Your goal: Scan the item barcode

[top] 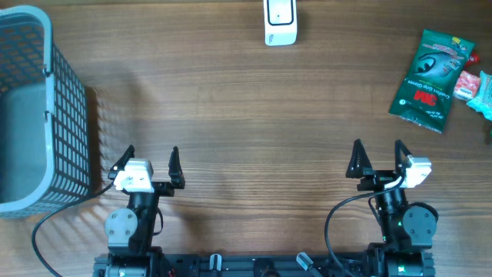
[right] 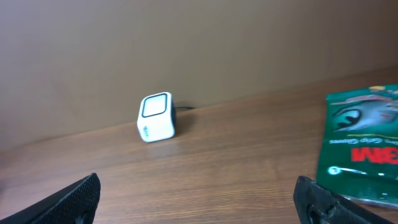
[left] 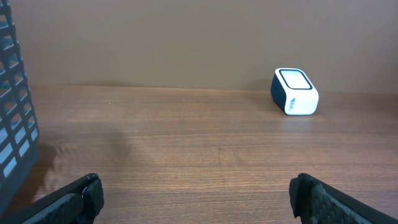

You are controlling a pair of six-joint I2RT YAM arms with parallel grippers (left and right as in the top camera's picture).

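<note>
I have the wooden desk (top: 246, 115) filling the overhead view, its grain running left to right. The biggest thing on it is the grey mesh basket (top: 38, 108) at the far left edge, partly cut off by the frame; its grid wall also shows at the left of my left wrist view.

Next in size are my two arms, both parked at the near edge of the desk. The left gripper (top: 150, 163) sits just right of the basket, its jaws spread wide with nothing between them; in the left wrist view I see only bare wood between the two black fingertips (left: 84, 198). The right gripper (top: 378, 158) sits well to the right, its jaws likewise fully apart and holding nothing.

The item to scan, a green flat packet (top: 432, 79) with a red logo and white lettering, lies flat at the far right of the desk, well ahead of the right gripper and off to its right. In the right wrist view it shows at the right edge, untouched. Just beside its right edge are a small pink wrapped thing (top: 467, 83) and a teal one (top: 484, 92), the latter partly out of frame.

Also small is the white barcode scanner (top: 280, 21), standing at the far edge of the desk near the middle, well apart from the packet and both grippers.
</note>
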